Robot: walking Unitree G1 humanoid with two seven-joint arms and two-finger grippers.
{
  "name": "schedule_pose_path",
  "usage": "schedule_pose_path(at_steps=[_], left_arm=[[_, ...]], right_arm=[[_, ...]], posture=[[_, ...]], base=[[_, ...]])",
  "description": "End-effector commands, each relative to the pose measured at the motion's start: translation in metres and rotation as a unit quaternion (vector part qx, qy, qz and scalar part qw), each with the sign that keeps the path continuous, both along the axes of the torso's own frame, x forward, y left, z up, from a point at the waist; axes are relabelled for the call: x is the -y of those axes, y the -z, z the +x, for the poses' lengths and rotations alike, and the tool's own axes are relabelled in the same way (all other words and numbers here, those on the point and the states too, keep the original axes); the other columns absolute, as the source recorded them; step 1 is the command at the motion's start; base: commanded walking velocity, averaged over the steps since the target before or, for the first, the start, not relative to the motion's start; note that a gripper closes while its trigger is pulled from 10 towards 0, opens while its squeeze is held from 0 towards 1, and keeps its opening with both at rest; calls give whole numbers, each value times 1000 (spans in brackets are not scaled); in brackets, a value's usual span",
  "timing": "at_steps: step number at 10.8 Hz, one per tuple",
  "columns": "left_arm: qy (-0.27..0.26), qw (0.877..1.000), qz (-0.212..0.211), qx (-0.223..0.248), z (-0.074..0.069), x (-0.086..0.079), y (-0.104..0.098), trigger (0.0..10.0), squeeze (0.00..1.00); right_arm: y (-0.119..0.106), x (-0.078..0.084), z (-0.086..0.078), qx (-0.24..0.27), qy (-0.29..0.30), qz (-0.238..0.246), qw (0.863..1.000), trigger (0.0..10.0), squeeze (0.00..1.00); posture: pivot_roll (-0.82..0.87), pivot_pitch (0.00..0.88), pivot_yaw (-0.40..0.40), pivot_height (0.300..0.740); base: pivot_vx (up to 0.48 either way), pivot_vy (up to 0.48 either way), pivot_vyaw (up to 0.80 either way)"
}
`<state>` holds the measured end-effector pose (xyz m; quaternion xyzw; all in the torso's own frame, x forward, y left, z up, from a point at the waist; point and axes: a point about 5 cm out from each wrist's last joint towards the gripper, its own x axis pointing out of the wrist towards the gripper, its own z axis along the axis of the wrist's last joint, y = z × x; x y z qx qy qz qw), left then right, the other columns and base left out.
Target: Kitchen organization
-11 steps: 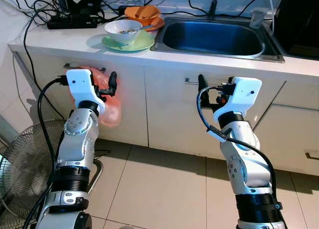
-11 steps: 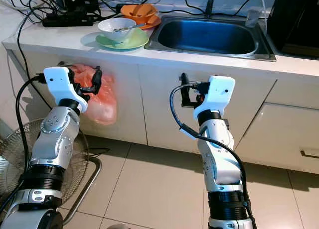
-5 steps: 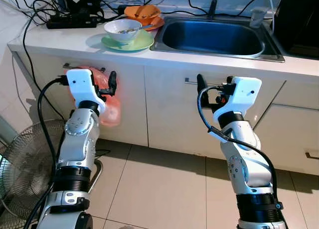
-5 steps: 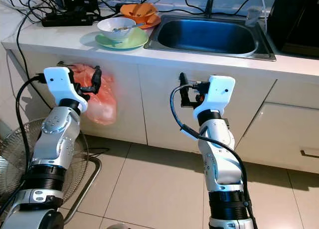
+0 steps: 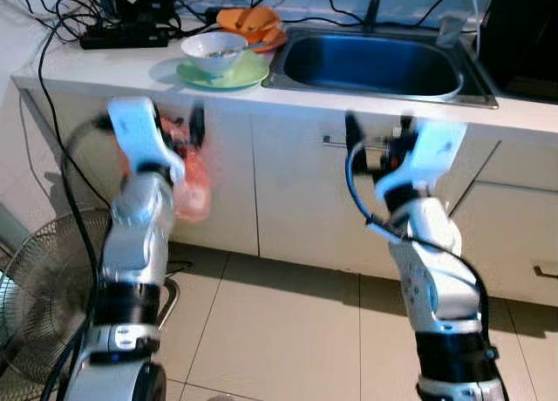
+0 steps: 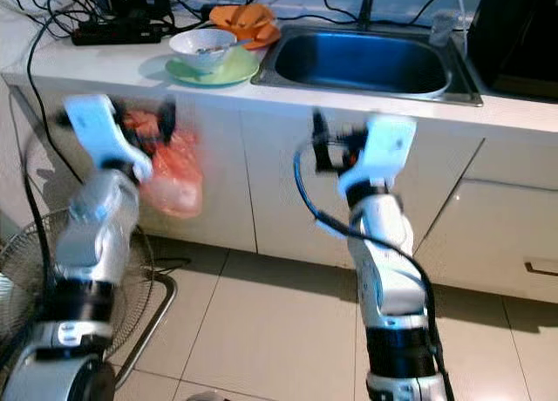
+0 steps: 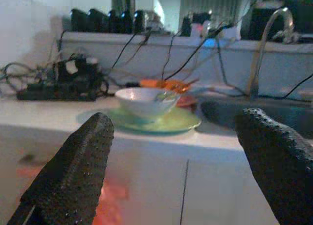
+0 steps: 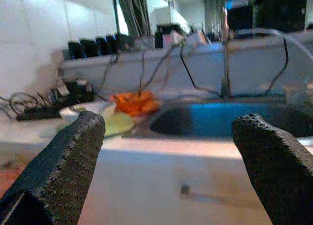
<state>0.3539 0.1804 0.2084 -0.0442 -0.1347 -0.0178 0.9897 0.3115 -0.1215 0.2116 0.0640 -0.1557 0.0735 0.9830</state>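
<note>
Stainless steel marks the sink (image 5: 370, 65), set into the white counter (image 5: 113, 74) at about one o'clock from where I'm driving. At eleven o'clock on that counter sits the white bowl (image 5: 214, 50), a spoon lying in it, resting on the green plate (image 5: 228, 73); just behind, touching the plate's far rim, is an orange dish (image 5: 251, 24). A tangle of black cables and a power strip (image 5: 126, 37) sits at ten o'clock.

I have both arms raised in front of the cabinet doors, blurred in the head views. The left gripper (image 7: 178, 176) has its fingers spread wide and holds nothing, looking straight over the counter edge at the bowl. The right gripper (image 8: 168, 166) is likewise spread and bare, facing the sink basin. An orange plastic bag (image 6: 174, 170) hangs from the cabinet handle beside my left arm.

By my judgement, nothing is tidied yet: the dishes sit unmoved on the counter, and all the picking and placing remains.
</note>
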Motion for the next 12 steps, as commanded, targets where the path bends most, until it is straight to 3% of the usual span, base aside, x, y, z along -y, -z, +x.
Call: schedule_pose_path(at_steps=[1,3,12], left_arm=[[16,1000,8,-1,1,1,0,10000,0],[8,1000,12,-15,1,-5,6,10000,0],[19,1000,10,-22,0,-2,10,10000,0]], right_arm=[[-1,-1,0,-1,-9,-1,1000,10000,0],[1,-3,-1,-5,-13,-1,1000,10000,0],[4,-5,-3,-9,-16,-2,1000,10000,0]], posture=[[68,0,17,740],[72,0,23,740],[74,0,29,740]], base=[[375,0,0],[480,0,0],[480,0,0]])
